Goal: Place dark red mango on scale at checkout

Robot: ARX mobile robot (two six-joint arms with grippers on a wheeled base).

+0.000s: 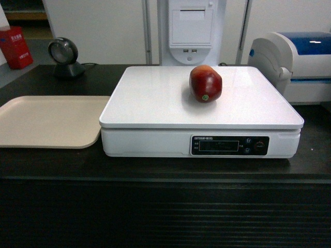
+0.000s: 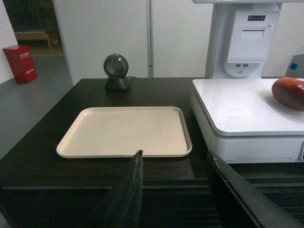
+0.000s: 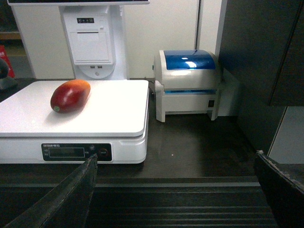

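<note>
Looks basically done from here, so mostly just worrying about what could undo it. Going left to right: one beige tray (image 1: pixel 49 120), bare, just beside the scale. One scanner (image 1: pixel 64 56) behind it. Then one scale (image 1: pixel 155 101) on the checkout (image 1: pixel 165 217), with one mango (image 1: pixel 205 83) lying on its side on the platform, a bit right of centre and about midway front to back, nothing touching it. One receipt unit (image 1: pixel 191 28) behind the scale and one blue-lidded printer (image 1: pixel 297 64) far right. Risk number one, just a guess: round fruit on glossy plastic, so any bump to the counter or the scale could roll it, most likely toward the right edge since that's the nearer side. Risk number two: the arms. Left gripper (image 2: pixel 178 183) partly open, holding nothing, hanging low off the front edge near the tray corner. Right gripper (image 3: pixel 178 187) spread wide and empty, low in front of the scale's right end. Swinging either one up carelessly could clip the scale front or press a button by the display. Can't read the display, so no idea whether a weight registered.
</note>
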